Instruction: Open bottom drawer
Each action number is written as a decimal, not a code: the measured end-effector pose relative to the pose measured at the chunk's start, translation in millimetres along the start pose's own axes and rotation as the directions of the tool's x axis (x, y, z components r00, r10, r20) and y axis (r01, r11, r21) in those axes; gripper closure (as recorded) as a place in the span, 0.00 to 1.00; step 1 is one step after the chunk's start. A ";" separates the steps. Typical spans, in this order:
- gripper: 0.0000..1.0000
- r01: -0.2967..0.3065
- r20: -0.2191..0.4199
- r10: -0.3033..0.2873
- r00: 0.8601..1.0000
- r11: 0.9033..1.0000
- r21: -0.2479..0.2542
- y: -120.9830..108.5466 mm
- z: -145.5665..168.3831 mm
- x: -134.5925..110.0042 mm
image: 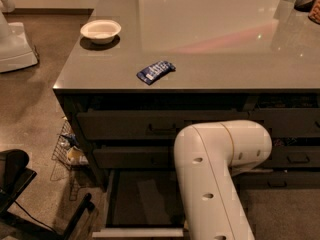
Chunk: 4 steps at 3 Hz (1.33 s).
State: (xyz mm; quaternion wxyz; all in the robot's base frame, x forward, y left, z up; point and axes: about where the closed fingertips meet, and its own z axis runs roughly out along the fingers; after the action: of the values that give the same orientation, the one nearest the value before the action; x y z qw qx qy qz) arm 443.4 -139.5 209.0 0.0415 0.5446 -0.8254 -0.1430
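Kitchen: grey island counter (210,59), white bowl (100,30), drawer stacks (125,126)

Dim warm light; glare on countertop (225,64); soft shadow under bowl (100,30); bottom drawer (145,199) v. dark.

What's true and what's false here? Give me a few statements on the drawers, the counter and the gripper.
1. The bottom drawer is pulled out. True.
2. The bowl sits inside that drawer. False: it stands on the counter, near the far left corner.
3. A blue packet lies on the counter. True.
4. The gripper holds the packet. False: the gripper is out of sight, somewhere past the white arm low by the drawers.
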 end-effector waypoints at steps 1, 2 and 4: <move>1.00 0.025 0.025 -0.025 0.999 1.000 0.004 -5.8 15.7 0.7; 1.00 0.025 0.025 -0.025 0.999 1.000 0.004 -4.0 9.7 0.1; 1.00 0.109 0.049 -0.114 0.992 0.990 0.091 -41.5 -4.2 -23.7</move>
State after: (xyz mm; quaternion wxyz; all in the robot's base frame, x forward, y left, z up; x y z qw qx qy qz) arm 490.8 -133.9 203.5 -0.0132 0.5872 -0.7999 -0.1232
